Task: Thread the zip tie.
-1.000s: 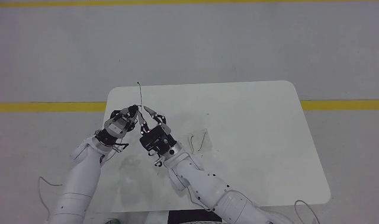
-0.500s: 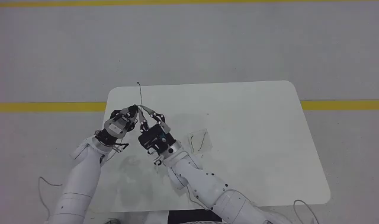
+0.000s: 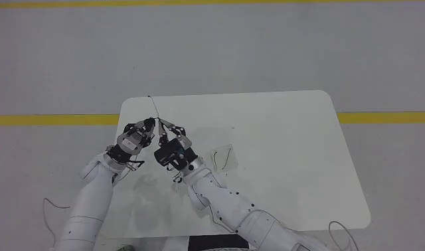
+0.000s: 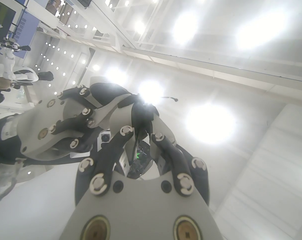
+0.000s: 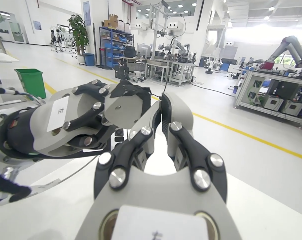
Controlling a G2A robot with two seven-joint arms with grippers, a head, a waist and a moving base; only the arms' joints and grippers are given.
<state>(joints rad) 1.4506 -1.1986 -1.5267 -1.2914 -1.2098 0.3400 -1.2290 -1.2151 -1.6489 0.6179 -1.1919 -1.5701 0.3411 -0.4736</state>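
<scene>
L grip (image 4: 143, 108): fingertips closed on the zip tie (image 3: 153, 108), held above the table (image 3: 279, 118) nr its far left corner.
R grip (image 5: 161, 101): pads pressed together, strap pinched at the tips, just beside L grip.
Risk: the strap is thin and could be buckled or let slip if the grips are driven off-axis. Head slot is hidden, so the tail could be missed.
Tie axis: long axis runs from the grips twd the far edge. Free end is pointed away from the robot, leaned slightly left.

A white bench (image 3: 299, 158) with rounded corners is seen standing on a grey floor (image 3: 265, 45). A small clear packet (image 3: 226, 157) is laid flat left of its middle, thin dark strands (image 3: 218, 159) glimpsed inside. A tiny dark speck (image 3: 233, 126) is spotted just beyond.
</scene>
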